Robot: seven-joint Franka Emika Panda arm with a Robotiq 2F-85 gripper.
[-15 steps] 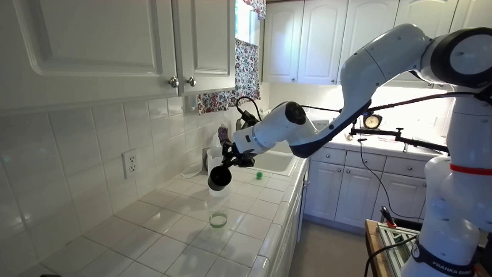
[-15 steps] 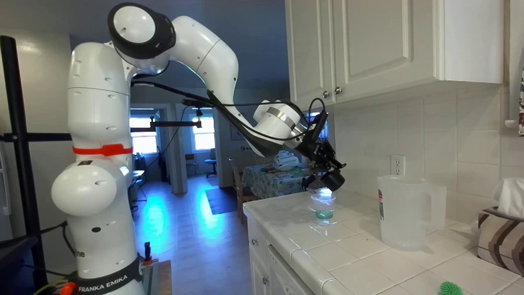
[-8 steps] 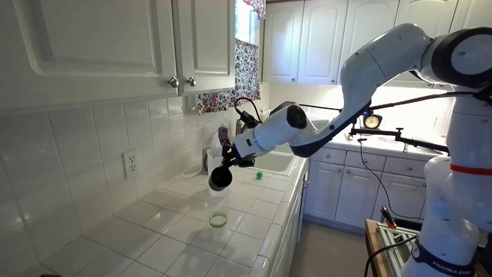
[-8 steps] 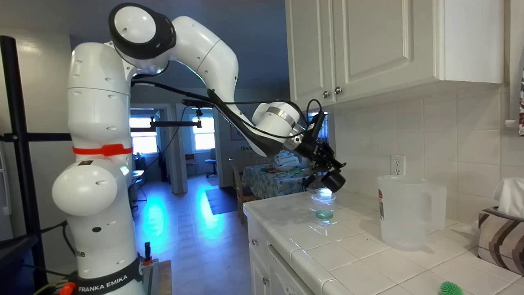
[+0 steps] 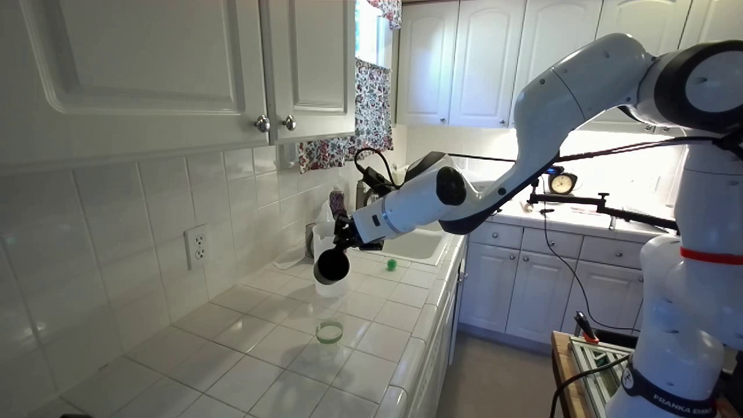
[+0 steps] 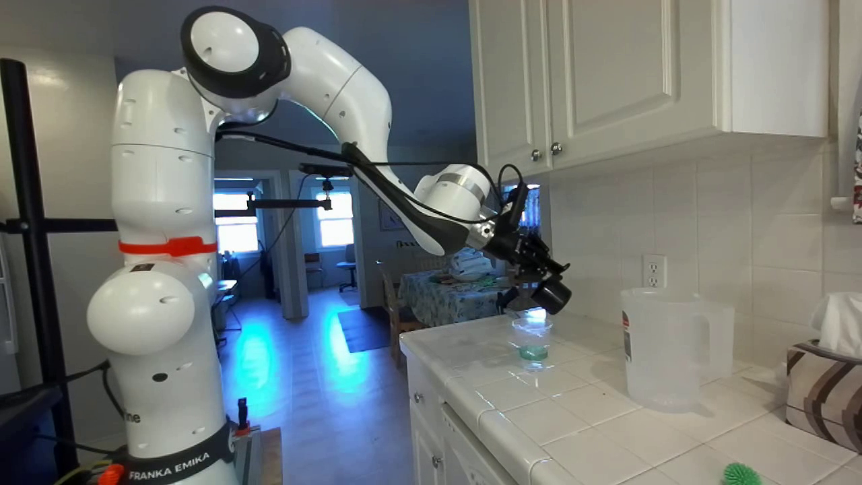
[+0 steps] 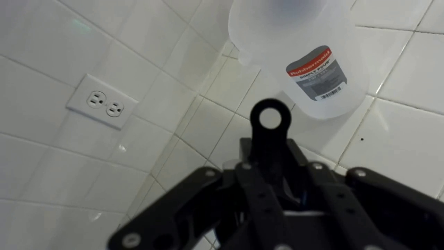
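Black cup (image 6: pixel 551 296), handle (image 7: pixel 270 134) pinched in the closed hand (image 7: pixel 270 148), has edged slightly rightward in an exterior view.

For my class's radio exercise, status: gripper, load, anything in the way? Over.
Gripper shut. Black cup in its grip, tilted, off the counter. Pitcher standing nearby, possible obstacle.

Blk cup (image 6: pixel 551 296) shifted slightly, end effector (image 7: pixel 270 149) w/ it, arm wrist (image 5: pixel 406 204) turned
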